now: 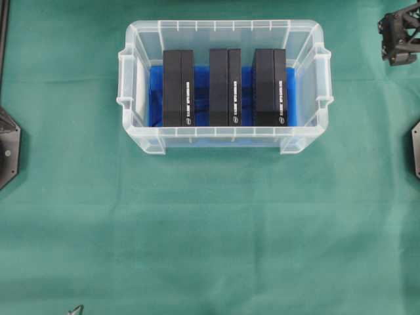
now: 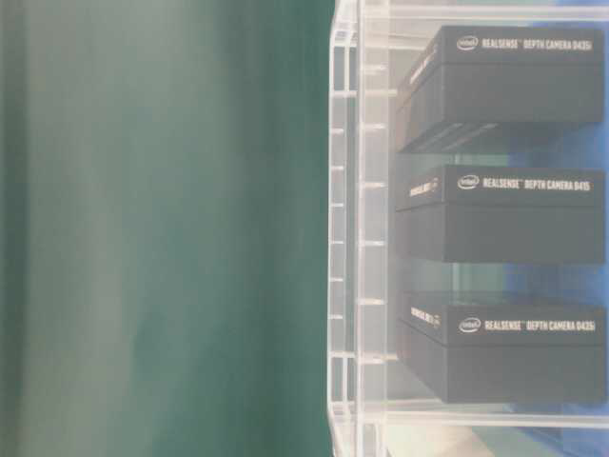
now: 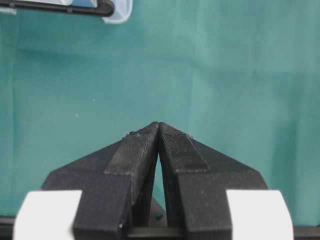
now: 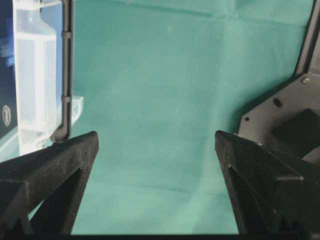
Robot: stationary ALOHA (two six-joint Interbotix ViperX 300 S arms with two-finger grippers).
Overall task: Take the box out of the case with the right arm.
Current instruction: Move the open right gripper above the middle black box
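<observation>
Left pincer [image 3: 159, 131]: shut, empty, over bare green bench [image 1: 210, 230]. Centre: clear case [image 1: 224, 141] with three black RealSense camera boxes, left [image 1: 178, 88], middle [image 1: 225, 86] and right [image 1: 270, 86], all standing on the blue lining, none lifted. Far right: right pincer [image 4: 156, 145] spread wide, empty, well outside the case. Task judged barely begun: approach, grasp and lift-out all remaining.
</observation>
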